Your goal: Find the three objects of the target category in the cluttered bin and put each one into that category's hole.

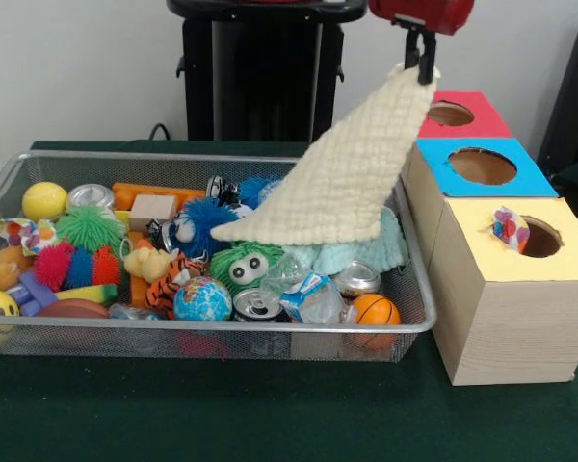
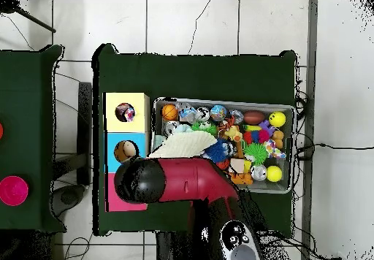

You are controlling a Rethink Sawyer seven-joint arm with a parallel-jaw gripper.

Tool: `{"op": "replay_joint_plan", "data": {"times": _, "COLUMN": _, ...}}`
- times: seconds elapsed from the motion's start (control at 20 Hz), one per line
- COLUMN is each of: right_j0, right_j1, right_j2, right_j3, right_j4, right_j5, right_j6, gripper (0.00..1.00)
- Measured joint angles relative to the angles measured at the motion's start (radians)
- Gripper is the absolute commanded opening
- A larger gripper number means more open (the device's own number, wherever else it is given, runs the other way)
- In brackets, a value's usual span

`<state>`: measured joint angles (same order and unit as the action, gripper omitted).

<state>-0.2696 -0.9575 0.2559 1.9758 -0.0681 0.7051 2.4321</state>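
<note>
My gripper (image 1: 420,65) hangs high at the bin's right end, shut on one corner of a cream knitted cloth (image 1: 342,178). The cloth drapes down to the left, and its lower edge still rests on the toys in the wire bin (image 1: 212,328). Right of the bin stand three wooden boxes with round holes, topped red (image 1: 488,123), blue (image 1: 526,183) and yellow (image 1: 472,252). A small multicoloured item (image 1: 509,229) sits at the yellow box's hole. In the overhead view the arm's head (image 2: 139,180) covers the gripper, and the cloth (image 2: 182,146) shows beside the boxes.
The bin holds a teal cloth (image 1: 389,246), several cans (image 1: 259,304), a globe ball (image 1: 201,299), a small basketball (image 1: 375,310), a green furry toy with eyes (image 1: 243,266), spiky balls (image 1: 89,228) and crumpled plastic (image 1: 310,295). A magenta disc (image 2: 13,190) lies on the neighbouring table.
</note>
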Motion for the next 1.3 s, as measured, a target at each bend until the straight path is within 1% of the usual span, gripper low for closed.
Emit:
{"op": "replay_joint_plan", "data": {"times": 0.1, "right_j0": 0.011, "right_j1": 0.015, "right_j2": -0.019, "right_j3": 0.000, "right_j4": -0.001, "right_j5": -0.029, "right_j6": 0.002, "gripper": 0.00}}
{"op": "replay_joint_plan", "data": {"times": 0.25, "right_j0": -0.004, "right_j1": 0.047, "right_j2": -0.036, "right_j3": 0.000, "right_j4": -0.006, "right_j5": -0.092, "right_j6": 0.002, "gripper": 0.00}}
{"op": "replay_joint_plan", "data": {"times": 0.3, "right_j0": -0.023, "right_j1": 0.068, "right_j2": -0.042, "right_j3": -0.001, "right_j4": -0.017, "right_j5": -0.136, "right_j6": 0.002, "gripper": 0.00}}
{"op": "replay_joint_plan", "data": {"times": 0.35, "right_j0": -0.032, "right_j1": 0.078, "right_j2": -0.045, "right_j3": -0.001, "right_j4": -0.023, "right_j5": -0.156, "right_j6": 0.002, "gripper": 0.00}}
{"op": "replay_joint_plan", "data": {"times": 0.45, "right_j0": -0.081, "right_j1": 0.123, "right_j2": -0.050, "right_j3": -0.002, "right_j4": -0.057, "right_j5": -0.243, "right_j6": 0.002, "gripper": 0.00}}
{"op": "replay_joint_plan", "data": {"times": 0.65, "right_j0": -0.166, "right_j1": 0.192, "right_j2": -0.051, "right_j3": -0.010, "right_j4": -0.128, "right_j5": -0.347, "right_j6": 0.002, "gripper": 0.00}}
{"op": "replay_joint_plan", "data": {"times": 0.8, "right_j0": -0.225, "right_j1": 0.233, "right_j2": -0.051, "right_j3": -0.023, "right_j4": -0.181, "right_j5": -0.364, "right_j6": 0.002, "gripper": 0.00}}
{"op": "replay_joint_plan", "data": {"times": 1.0, "right_j0": -0.278, "right_j1": 0.262, "right_j2": -0.052, "right_j3": -0.031, "right_j4": -0.226, "right_j5": -0.362, "right_j6": 0.002, "gripper": 0.00}}
{"op": "replay_joint_plan", "data": {"times": 1.05, "right_j0": -0.308, "right_j1": 0.278, "right_j2": -0.052, "right_j3": -0.033, "right_j4": -0.258, "right_j5": -0.362, "right_j6": 0.002, "gripper": 1.00}}
{"op": "replay_joint_plan", "data": {"times": 1.3, "right_j0": -0.310, "right_j1": 0.286, "right_j2": -0.053, "right_j3": -0.034, "right_j4": -0.270, "right_j5": -0.362, "right_j6": 0.002, "gripper": 1.00}}
